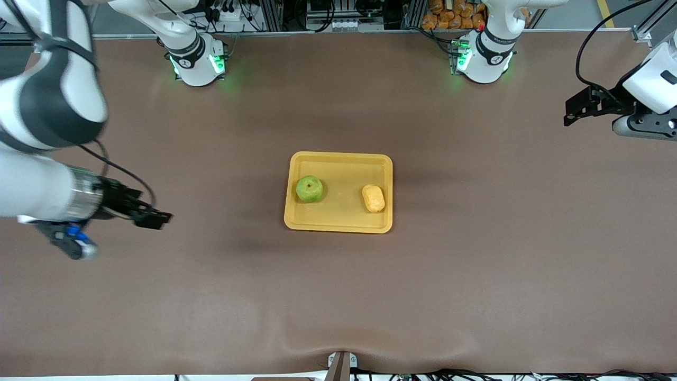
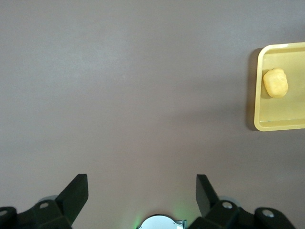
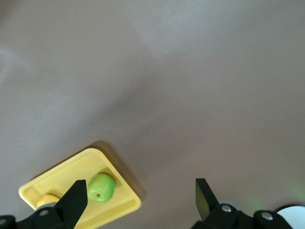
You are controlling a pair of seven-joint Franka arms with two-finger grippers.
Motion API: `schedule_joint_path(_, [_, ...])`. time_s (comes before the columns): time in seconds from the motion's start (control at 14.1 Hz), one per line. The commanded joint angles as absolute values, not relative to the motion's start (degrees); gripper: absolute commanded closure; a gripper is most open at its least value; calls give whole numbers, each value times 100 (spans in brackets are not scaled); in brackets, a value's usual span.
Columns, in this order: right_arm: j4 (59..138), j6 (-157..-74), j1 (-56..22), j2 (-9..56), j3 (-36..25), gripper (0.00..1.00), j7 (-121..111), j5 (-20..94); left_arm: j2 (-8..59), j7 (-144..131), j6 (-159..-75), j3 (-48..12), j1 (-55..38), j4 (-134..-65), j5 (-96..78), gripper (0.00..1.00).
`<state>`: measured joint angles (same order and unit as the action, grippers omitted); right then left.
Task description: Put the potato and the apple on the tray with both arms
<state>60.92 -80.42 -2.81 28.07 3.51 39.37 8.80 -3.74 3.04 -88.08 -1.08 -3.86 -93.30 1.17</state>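
Note:
The yellow-orange tray [image 1: 341, 172] lies in the middle of the table. In it sit the green apple [image 1: 309, 189], toward the right arm's end, and the tan potato [image 1: 373, 198], toward the left arm's end. My right gripper [image 1: 155, 217] hovers open and empty over bare table, well off the tray's apple end. Its wrist view shows the apple [image 3: 101, 188] and tray [image 3: 62, 179] past one of its fingers [image 3: 76, 200]. My left gripper [image 1: 575, 109] hangs open and empty over the table at the left arm's end. Its wrist view shows the potato [image 2: 275, 82] in the tray [image 2: 286, 112].
Brown cloth covers the whole table [image 1: 476, 264]. The two arm bases [image 1: 197, 62] [image 1: 482, 59] glow green along the edge farthest from the front camera. Cables and boxes lie off the table past them.

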Motion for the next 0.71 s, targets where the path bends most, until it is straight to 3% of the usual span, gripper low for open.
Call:
schedule_joint_path(0.0, [6223,-7727,-18,2251,422,0,3264,870,-466,307,-8789,-88,-396,-9369,61,0])
schedule_joint_path(0.43, [6363,-7147,70,1548,431,0,1727,205,-414,247,-8816,-106,-457,-9404,220,0])
schedule_joint_path(0.64, [6941,-7040,27,978,63,0,801,149,-413,237,-8824,-141,-413,-9395,220,0])
